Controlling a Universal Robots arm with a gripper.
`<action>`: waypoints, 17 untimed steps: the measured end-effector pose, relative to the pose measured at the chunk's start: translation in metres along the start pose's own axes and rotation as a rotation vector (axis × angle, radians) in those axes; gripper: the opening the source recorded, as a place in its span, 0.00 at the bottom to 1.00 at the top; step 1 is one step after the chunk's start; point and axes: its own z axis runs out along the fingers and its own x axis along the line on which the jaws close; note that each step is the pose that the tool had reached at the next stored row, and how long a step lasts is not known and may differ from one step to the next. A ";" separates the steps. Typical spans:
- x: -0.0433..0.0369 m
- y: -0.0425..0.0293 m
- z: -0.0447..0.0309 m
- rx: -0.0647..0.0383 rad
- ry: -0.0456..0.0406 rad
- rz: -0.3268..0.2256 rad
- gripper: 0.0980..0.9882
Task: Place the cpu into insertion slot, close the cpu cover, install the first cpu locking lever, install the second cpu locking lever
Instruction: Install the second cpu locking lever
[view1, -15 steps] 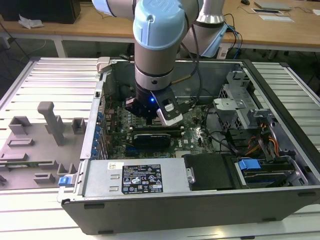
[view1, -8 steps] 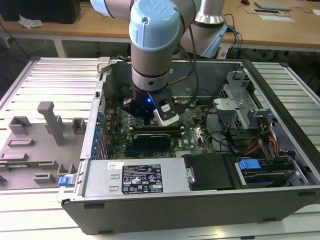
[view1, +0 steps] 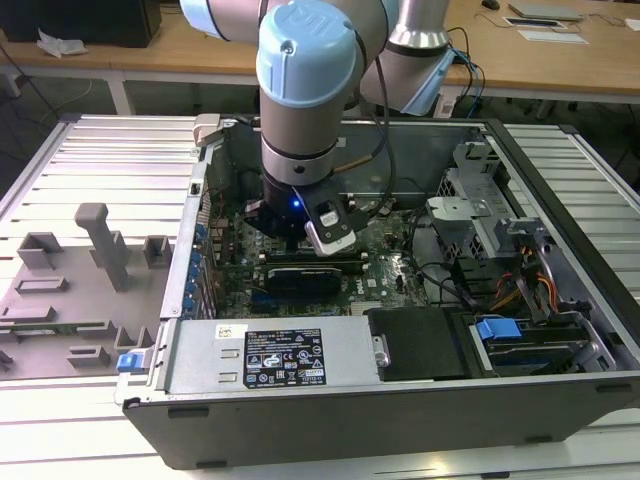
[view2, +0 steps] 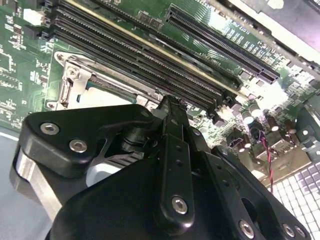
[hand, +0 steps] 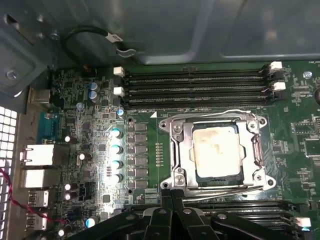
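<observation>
The end effector (view1: 300, 225) in the exterior view hangs low inside the open computer case (view1: 400, 400), just above the green motherboard (view1: 385, 265); the arm's grey and pale blue wrist (view1: 305, 70) hides its tip, so whether it is open or closed cannot be told here. The case lies on a slatted metal bench (view1: 90, 160), with grey fixture blocks (view1: 100, 245) to the exterior view's left.

In the second wrist view the end effector's black fingers (view2: 172, 125) appear pressed together with nothing between them, their tip just beside the long black memory slots (view2: 140, 65). Part of the insertion slot (view2: 75, 87) shows past them, with its silver rim.

In the first wrist view the cpu (hand: 216, 151) sits flat in the insertion slot (hand: 175, 150), its dull metal top showing through the window of the cpu cover (hand: 189, 150), which lies down over it (both thin wire levers seem to run along the frame's edges). The end effector (hand: 171, 197) points at the socket's near edge, fingertips together, close to the frame but whether touching it is unclear
</observation>
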 end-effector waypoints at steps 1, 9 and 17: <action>0.0001 -0.0002 0.0007 0.000 0.0003 0.000 0.01; 0.0005 0.0002 0.0041 0.000 0.0021 0.001 0.01; 0.0014 0.0015 0.0068 0.000 0.0021 0.001 0.01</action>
